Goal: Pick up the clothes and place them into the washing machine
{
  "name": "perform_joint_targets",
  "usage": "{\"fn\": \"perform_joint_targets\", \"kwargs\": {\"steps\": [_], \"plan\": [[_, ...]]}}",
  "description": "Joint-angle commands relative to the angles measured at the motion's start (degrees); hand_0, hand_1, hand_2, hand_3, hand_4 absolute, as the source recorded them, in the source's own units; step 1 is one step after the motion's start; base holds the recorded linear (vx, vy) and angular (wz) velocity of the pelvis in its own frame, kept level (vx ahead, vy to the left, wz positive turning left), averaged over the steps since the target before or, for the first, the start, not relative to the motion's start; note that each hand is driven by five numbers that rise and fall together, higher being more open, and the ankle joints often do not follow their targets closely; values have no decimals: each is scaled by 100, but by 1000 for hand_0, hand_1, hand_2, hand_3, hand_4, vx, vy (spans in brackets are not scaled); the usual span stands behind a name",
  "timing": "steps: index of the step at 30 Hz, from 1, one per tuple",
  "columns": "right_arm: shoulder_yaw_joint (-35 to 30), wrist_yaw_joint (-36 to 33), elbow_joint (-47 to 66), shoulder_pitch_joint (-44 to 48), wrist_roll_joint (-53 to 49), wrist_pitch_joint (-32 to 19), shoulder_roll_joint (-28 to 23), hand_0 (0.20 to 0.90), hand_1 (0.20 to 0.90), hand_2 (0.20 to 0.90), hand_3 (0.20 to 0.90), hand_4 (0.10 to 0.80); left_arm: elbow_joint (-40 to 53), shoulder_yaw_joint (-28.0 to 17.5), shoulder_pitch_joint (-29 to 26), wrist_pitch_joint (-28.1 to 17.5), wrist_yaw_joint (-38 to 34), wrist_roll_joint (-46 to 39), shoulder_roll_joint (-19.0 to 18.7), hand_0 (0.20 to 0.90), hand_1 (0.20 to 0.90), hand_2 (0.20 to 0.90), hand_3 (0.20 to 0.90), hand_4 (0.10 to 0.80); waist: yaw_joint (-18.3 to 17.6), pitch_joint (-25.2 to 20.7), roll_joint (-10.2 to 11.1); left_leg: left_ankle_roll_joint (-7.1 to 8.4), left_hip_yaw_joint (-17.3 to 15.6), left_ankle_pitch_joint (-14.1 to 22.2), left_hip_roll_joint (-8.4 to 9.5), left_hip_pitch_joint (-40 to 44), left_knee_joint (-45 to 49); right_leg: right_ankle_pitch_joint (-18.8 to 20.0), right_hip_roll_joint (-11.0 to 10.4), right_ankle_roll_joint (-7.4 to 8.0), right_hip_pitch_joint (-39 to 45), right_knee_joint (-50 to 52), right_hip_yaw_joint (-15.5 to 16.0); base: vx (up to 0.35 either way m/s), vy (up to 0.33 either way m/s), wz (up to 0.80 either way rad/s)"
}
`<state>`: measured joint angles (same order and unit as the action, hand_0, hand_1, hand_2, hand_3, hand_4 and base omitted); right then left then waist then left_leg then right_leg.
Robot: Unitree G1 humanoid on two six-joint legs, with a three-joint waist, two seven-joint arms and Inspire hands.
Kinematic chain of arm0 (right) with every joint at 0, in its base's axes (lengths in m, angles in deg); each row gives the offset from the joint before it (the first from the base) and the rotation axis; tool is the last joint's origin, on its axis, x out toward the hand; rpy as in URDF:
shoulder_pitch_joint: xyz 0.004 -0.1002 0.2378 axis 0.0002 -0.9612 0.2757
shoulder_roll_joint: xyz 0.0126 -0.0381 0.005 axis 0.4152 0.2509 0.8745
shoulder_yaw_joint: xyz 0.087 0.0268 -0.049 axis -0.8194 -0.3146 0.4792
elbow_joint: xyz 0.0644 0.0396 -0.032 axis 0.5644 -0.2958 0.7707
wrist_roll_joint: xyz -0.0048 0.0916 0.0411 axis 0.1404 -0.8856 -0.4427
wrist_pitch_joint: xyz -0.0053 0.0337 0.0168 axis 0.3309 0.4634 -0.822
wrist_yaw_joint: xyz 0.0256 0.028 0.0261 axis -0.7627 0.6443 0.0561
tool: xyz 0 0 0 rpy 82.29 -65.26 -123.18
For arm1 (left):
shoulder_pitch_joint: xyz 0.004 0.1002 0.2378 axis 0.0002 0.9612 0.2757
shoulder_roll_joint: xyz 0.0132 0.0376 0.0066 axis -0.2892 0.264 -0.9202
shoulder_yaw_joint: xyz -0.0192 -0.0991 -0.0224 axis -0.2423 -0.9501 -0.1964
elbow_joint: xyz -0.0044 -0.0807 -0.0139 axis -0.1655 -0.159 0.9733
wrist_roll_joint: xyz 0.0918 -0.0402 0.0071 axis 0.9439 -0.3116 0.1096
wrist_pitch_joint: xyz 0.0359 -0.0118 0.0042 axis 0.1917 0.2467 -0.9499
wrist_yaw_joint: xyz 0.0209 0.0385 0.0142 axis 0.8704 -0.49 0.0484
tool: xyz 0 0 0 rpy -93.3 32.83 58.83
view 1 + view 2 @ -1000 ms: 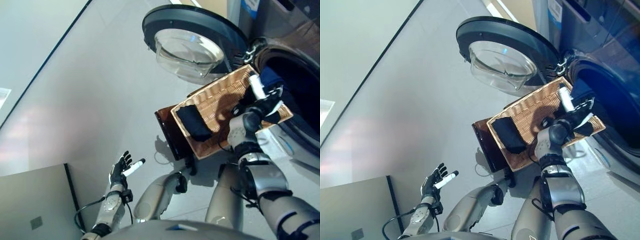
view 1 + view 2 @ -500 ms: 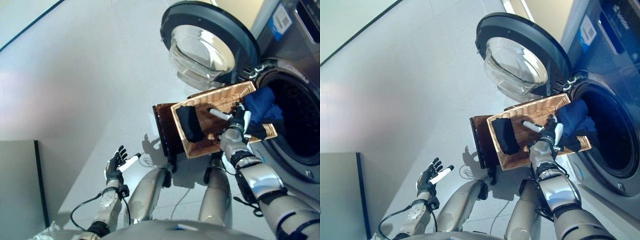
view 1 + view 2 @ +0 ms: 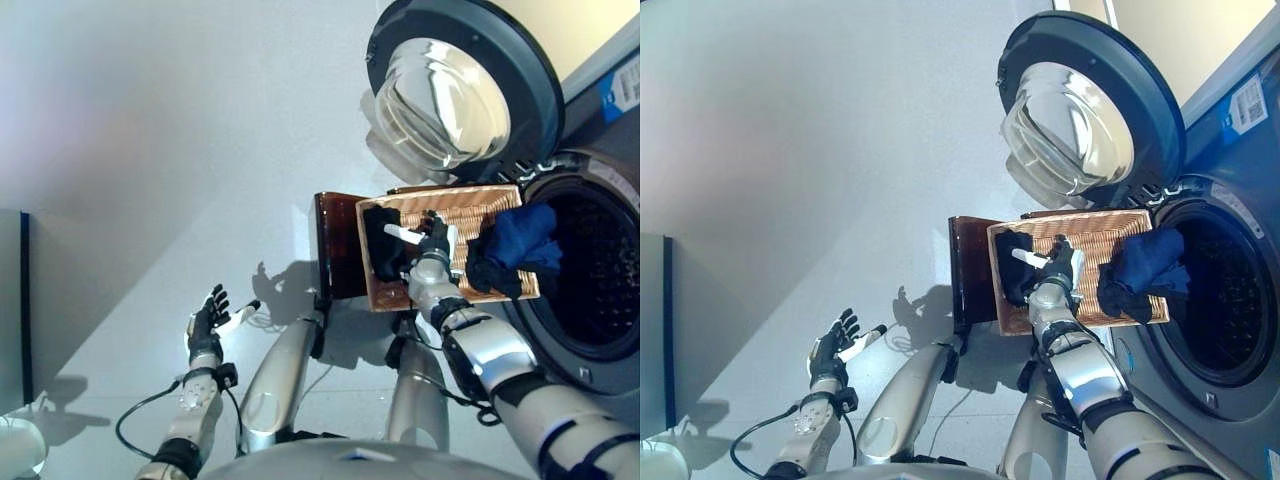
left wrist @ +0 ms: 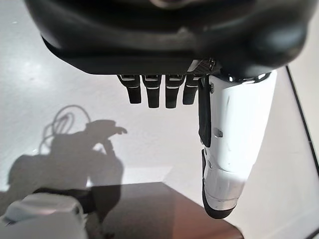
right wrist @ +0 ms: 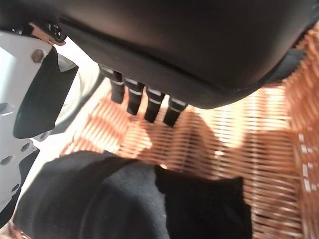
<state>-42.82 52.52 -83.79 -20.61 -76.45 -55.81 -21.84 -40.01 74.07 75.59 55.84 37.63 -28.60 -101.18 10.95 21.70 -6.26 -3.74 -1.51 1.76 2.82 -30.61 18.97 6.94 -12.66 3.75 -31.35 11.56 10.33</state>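
A wicker basket (image 3: pixel 475 215) rests on a dark brown stand (image 3: pixel 338 245) in front of the washing machine. A black cloth (image 3: pixel 380 255) lies crumpled at the basket's left end. At its right end a blue cloth (image 3: pixel 515 250) is heaped over the rim, against the drum opening (image 3: pixel 590 280). My right hand (image 3: pixel 430 240) is over the middle of the basket, open, with nothing in it. Its wrist view shows straight fingers (image 5: pixel 147 104) just above the black cloth (image 5: pixel 124 204). My left hand (image 3: pixel 205 322) hangs open low at the left, over the floor.
The washer's round door (image 3: pixel 460 90) stands swung open above the basket, its glass bowl facing out. A dark-edged grey panel (image 3: pixel 12 300) stands at the far left. Grey floor spreads to the left of the stand.
The camera has swung, shifting the whole picture. My right hand has drawn back from the basket's right end, by the blue cloth, to its middle near the black cloth. The left hand stays idle.
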Motion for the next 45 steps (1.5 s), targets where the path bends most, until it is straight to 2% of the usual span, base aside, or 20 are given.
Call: {"fn": "perform_joint_targets", "kwargs": {"steps": [1,7,13,19,20,21,23,25,36,41,45], "plan": [[61,-52,-48,232,-66,-241,-169,900,900,900,900,800,497,-293,179,-310,-198,135,-357,900,900,900,900,800,219,-278,-133,405,-81,-208,-92,-279,-390,-750,108,-145,69,641,69,0,36,-9],[161,-38,83,231,-78,-261,-126,900,900,900,900,800,844,-384,245,-330,-171,99,-335,900,900,900,900,800,264,-208,-101,391,-43,-221,-97,-384,-343,-793,106,-155,-14,674,84,-2,-1,-3],[139,-22,15,359,-244,-282,-166,900,900,900,900,800,1011,-371,217,-323,-173,170,-365,900,900,900,900,800,436,-76,-84,415,144,-256,-45,-597,-240,-909,39,-165,-102,877,317,19,-47,17],[218,18,20,459,-253,-264,-102,900,900,900,900,800,1026,-402,108,-318,-281,240,-396,900,900,900,900,800,562,-13,-47,428,240,-259,-18,-700,-218,-974,4,-163,-138,943,409,32,-22,20],[218,19,17,463,-254,-264,-101,820,820,820,820,743,1027,-404,107,-316,-282,241,-396,900,900,900,900,800,560,-13,-46,428,241,-259,-17,-704,-216,-976,3,-164,-142,946,410,17,-7,11],[232,14,30,485,-250,-263,-85,549,549,549,549,549,1005,-412,73,-308,-315,254,-397,900,900,900,900,800,568,-2,-41,429,240,-254,-16,-719,-201,-986,0,-168,-151,964,416,16,0,4],[247,36,0,496,-250,-251,-64,337,337,337,337,398,986,-410,25,-300,-342,263,-389,900,900,900,900,800,595,18,-34,428,257,-247,-5,-748,-181,-1006,-7,-173,-169,1003,433,0,0,0],[248,51,-48,526,-237,-234,-59,200,200,200,200,300,1056,-394,23,-306,-353,271,-385,900,900,900,900,800,628,28,-35,431,290,-238,6,-760,-172,-1033,-16,-181,-170,1029,466,14,-8,2],[80,-15,-152,466,-167,-175,-106,200,200,200,200,300,942,-417,106,-260,-422,316,-374,900,900,900,900,800,577,-58,-72,400,224,-173,3,-670,-172,-1055,10,-199,-158,1078,362,9,4,2],[-108,-54,-165,275,-89,-114,-365,200,200,200,200,300,783,-394,183,-261,-312,262,-362,900,900,900,900,800,496,-183,-129,389,167,-166,-9,-531,-237,-1049,35,-201,-60,1021,273,7,9,-11],[-447,-62,-163,36,-162,-116,-783,200,200,200,200,300,571,-365,255,-223,-161,210,-322,900,900,900,900,800,371,-344,-212,396,98,-175,-31,-329,-331,-1041,46,-184,78,940,198,15,3,-8]]}}
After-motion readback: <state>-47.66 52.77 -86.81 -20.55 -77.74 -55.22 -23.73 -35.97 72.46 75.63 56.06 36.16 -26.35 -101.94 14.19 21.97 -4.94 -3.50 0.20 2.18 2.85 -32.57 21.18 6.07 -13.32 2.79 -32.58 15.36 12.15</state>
